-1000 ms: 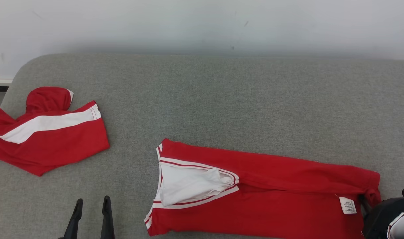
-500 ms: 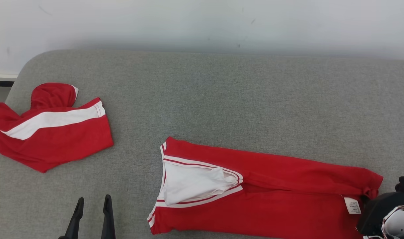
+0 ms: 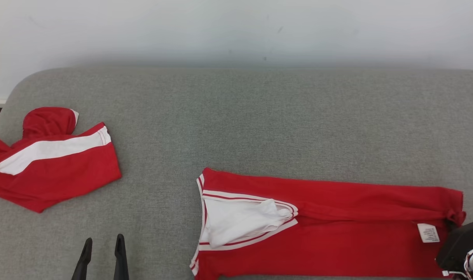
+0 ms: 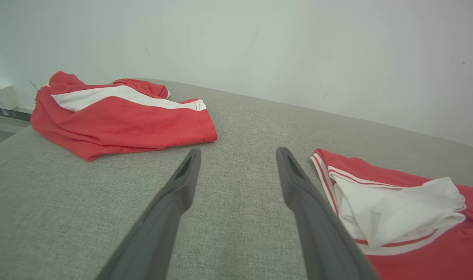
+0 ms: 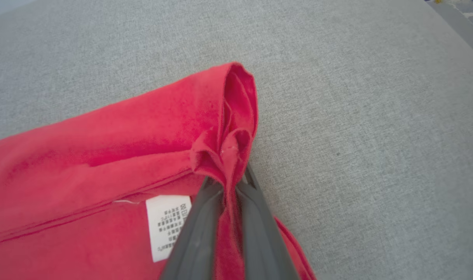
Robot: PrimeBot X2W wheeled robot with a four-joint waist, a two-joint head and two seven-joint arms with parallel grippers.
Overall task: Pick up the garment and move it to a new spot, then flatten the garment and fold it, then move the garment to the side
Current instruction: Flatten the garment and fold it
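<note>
- Grey fabric surface (image 3: 259, 116): carries all items, with a white wall behind.
- Red garment (image 3: 337, 249): long, lying flat at the near right of the surface. White lining (image 3: 240, 221) is turned out at its left end.
- Second red garment (image 3: 53, 171), with a white stripe: bunched at far left, well apart from the first.
- Left end effector (image 4: 239, 151): fingers spread wide, empty, above bare fabric left of the long garment.
- Right end effector (image 5: 228, 181): closed, pinching a bunched red corner at the garment's right end.
- White care label (image 5: 167, 225): just beside that grip.
</note>
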